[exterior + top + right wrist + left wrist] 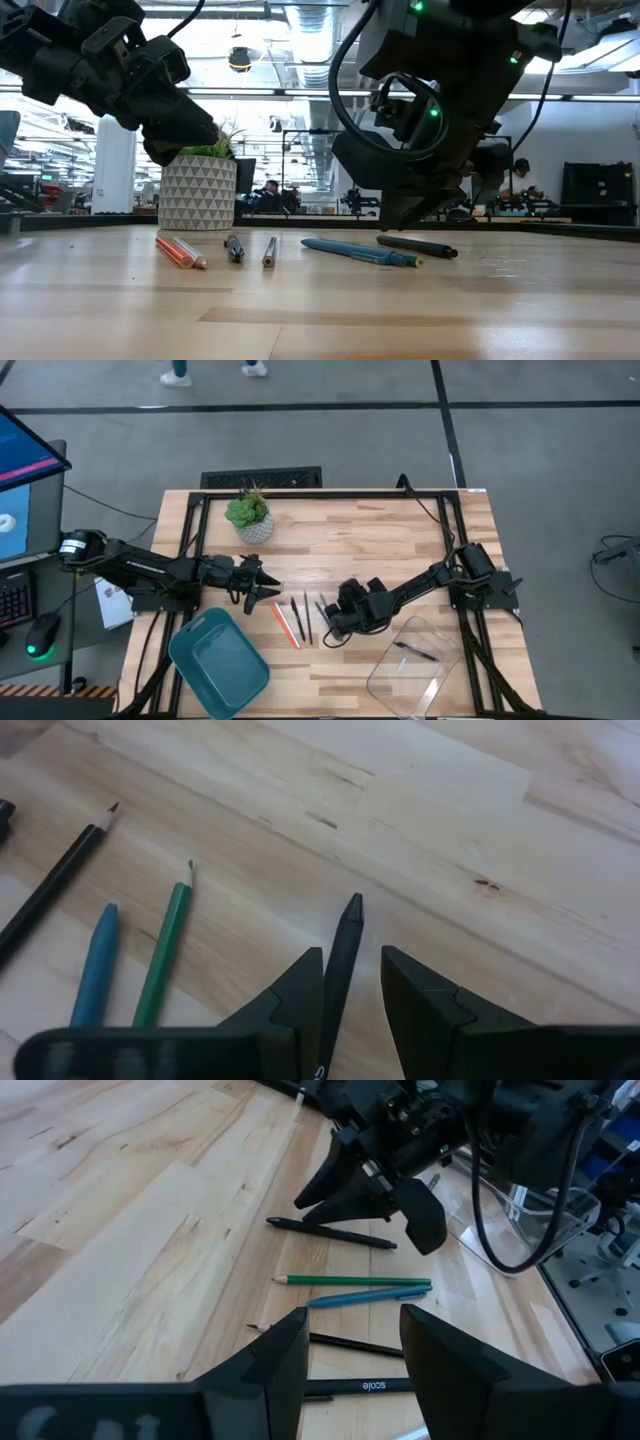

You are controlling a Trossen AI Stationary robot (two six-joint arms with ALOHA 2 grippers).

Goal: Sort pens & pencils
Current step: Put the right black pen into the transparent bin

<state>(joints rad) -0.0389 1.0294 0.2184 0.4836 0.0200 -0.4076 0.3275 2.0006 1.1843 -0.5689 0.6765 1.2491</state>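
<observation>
While your right tool (350, 982) hangs low over the tabletop (400, 540) with its fingers spread and gripping nothing, the black pen (342, 952) lies directly beneath it, its body running between the two fingers and its tip pointing straight out ahead toward twelve o'clock from the tool. In the right wrist view the pen's long axis lines up with the gap, so I judge that a short drop and a closing of the fingers would catch it across its width with little or no turn of the wrist. On the high view this pen is the item farthest toward three o'clock in the loose row of sticks near the tabletop's middle, and your right arm is plainly the nearer one to it. Beside it, toward nine o'clock, lie the green pencil (165, 945) and the teal-blue pen (95, 965), close together and roughly parallel to it; keep clear of them as you descend. Your left tool (262, 582) waits at the row's nine o'clock end, fingers also spread and empty, near the orange-red pencil (285, 625). The clear bin (410, 660) at about five o'clock from your right tool already holds one dark stick, while the teal bin (218, 662) looks empty; the clear bin seems the likely home for the pens.
</observation>
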